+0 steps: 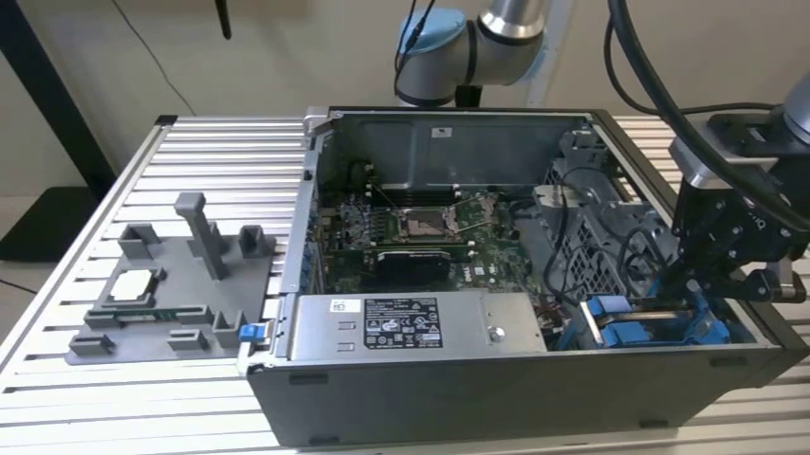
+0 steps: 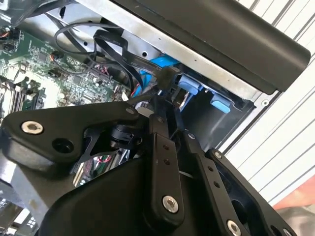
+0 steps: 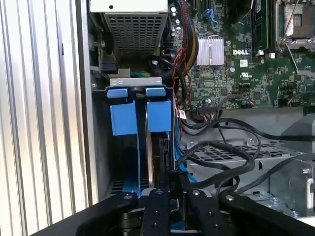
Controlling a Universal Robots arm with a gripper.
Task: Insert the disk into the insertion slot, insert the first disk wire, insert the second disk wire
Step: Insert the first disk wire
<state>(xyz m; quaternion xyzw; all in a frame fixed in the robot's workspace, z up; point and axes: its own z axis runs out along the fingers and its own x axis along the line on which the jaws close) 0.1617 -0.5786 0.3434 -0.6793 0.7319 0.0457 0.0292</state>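
**Pincer closed on a wire plug at the drive bay**

An open dark grey metal computer case (image 1: 506,398) stands on the slatted aluminium counter (image 1: 76,398). Inside it, a large grey labelled power-supply box (image 1: 405,327) lies along the wall nearest the exterior camera. Behind the power-supply box sits the green motherboard (image 1: 418,237) with its square socket.

Just beside the power-supply box, toward the exterior view's right, is the insertion slot (image 3: 135,81), a rectangular grey drive bay with bright blue rails and tabs. The disk (image 3: 158,118), a flat drive in a bright blue plastic carrier frame, stands on edge inside this bay. Its blue handle end faces the power-supply box, and a second blue frame stands just beside it in the same bay. Loose black cables (image 3: 221,157) loop over a perforated grey cage next to the bay.

The black two-fingered pincer (image 3: 174,179) reaches down into the bay at the end away from the power-supply box. Its fingers are drawn close together. In the second wrist view they clamp a small black plug (image 2: 166,76) on a flat black wire, right at the disk's edge. I cannot tell whether the plug is seated.

Outside the case, close beside the power-supply box's end toward the exterior view's left, a grey plastic fixture (image 1: 177,303) rests on the counter. A square silver chip (image 1: 133,284) sits in one of its recesses.
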